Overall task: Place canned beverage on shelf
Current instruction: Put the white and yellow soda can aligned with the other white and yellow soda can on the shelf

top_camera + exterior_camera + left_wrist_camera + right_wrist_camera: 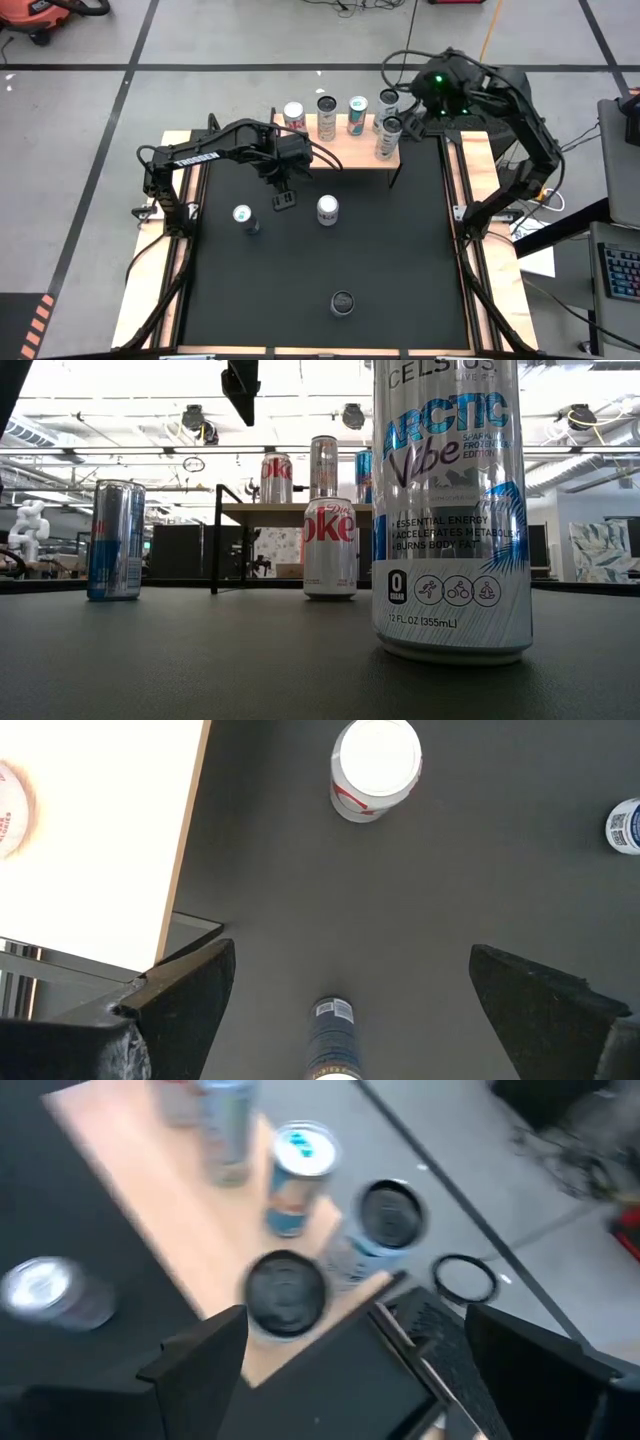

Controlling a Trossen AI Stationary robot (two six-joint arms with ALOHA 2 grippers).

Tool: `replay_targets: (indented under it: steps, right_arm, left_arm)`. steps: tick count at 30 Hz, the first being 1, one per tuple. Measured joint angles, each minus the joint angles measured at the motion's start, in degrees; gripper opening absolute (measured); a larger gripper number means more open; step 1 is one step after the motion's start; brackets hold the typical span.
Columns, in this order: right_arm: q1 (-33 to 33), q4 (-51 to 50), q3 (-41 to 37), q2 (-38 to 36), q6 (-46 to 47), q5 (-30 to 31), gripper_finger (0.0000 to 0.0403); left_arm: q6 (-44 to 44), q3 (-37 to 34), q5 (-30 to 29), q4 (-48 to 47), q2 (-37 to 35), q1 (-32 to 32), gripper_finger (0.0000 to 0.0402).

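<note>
On the black table [400, 270], both spread pincers hold nothing (the low view shows only the left one), the left pincer [284, 200] and the right pincer [408, 118].

Both arms hover, fingers [190, 1005] spread wide.

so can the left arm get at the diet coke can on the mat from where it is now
Probably yes. The left gripper hangs open above the black mat just beside the Diet Coke can, which stands upright and alone, with nothing between them and the other loose cans well apart.
</note>
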Motion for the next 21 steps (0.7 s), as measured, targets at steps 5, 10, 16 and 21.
replay_targets:
  steps: [5, 10, 16, 21]
  right_arm:
    - [-1.0, 0.1, -0.8, 0.2, 3.6, 2.2, 0.0321]
    - [-1.9, 0.0, -4.7, 0.2, 6.7, 2.0, 0.0256]
    - [-2.9, -0.1, -11.5, 0.2, 8.6, 2.0, 0.0147]
    - [-3.1, -0.1, -15.6, 0.2, 9.5, 1.9, 0.0057]
  left_arm:
    - [0.1, 0.0, 0.0, 0.0, 0.0, 0.0, 0.0398]
    - [0.1, 0.0, 0.0, 0.0, 0.0, 0.0, 0.0398]
    - [2.8, 0.0, 0.0, 0.0, 0.0, 0.0, 0.0398]
    - [2.7, 0.0, 0.0, 0.0, 0.0, 0.0, 0.0398]
